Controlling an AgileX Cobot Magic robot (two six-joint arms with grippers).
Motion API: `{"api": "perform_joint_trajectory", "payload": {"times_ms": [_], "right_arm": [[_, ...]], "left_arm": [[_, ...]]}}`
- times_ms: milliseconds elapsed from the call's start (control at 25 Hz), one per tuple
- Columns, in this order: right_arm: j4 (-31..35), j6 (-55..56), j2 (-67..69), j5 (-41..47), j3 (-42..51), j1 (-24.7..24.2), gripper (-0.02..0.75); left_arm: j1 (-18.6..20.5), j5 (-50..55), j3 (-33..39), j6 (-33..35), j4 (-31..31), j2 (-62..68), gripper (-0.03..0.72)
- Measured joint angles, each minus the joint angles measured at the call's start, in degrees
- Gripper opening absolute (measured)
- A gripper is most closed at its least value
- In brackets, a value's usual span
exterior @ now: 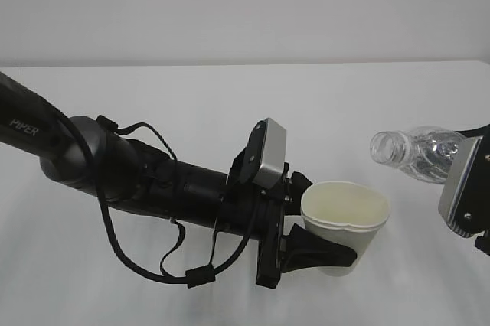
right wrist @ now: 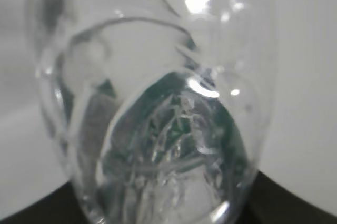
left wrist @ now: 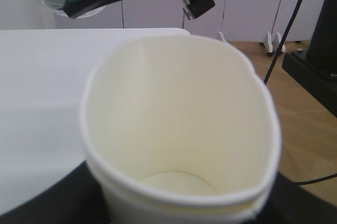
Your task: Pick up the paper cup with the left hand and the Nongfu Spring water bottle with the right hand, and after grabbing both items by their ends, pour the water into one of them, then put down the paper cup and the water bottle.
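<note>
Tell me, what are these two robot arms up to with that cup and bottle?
The left gripper holds a white paper cup upright above the table, squeezing its rim slightly out of round. The right gripper holds a clear, capless water bottle tipped on its side, its open neck pointing toward the cup but not yet over it. No stream of water shows, and the cup looks empty inside. It appears to be lining up for a pour.

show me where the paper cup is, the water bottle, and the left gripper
paper cup (exterior: 346,215): exterior view, on its cream inner wall.
water bottle (exterior: 417,151): exterior view, on its clear shoulder.
left gripper (exterior: 306,223): exterior view, between its fingertips, at the cup's side.
</note>
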Motion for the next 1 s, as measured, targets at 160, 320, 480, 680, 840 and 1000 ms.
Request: {"api": "perform_joint_trajectory", "payload": {"times_ms": [160,320,480,680,840,1000], "right_arm": [[0.0,-2.1,0.0,0.0,0.0,0.0,0.344],[0.0,-3.1,0.0,0.0,0.0,0.0,0.344],[0.0,-5.2,0.0,0.0,0.0,0.0,0.344],[0.0,-6.7,0.0,-0.6,0.0,0.0,0.344],[0.0,-9.8,0.0,-0.6,0.0,0.0,0.344],[0.0,-10.5,0.0,-0.7,0.0,0.0,0.344]], "left_arm": [[0.0,0.0,0.0,-0.6,1.0,0.0,0.431],[0.0,0.0,0.0,-1.0,1.5,0.0,0.431],[0.0,0.0,0.0,-1.1,1.5,0.0,0.430],[0.0,0.0,0.0,-1.2,1.6,0.0,0.430],[-0.1,0.0,0.0,-1.3,1.6,0.0,0.430],[-1.0,0.0,0.0,-1.3,1.6,0.0,0.430]]}}
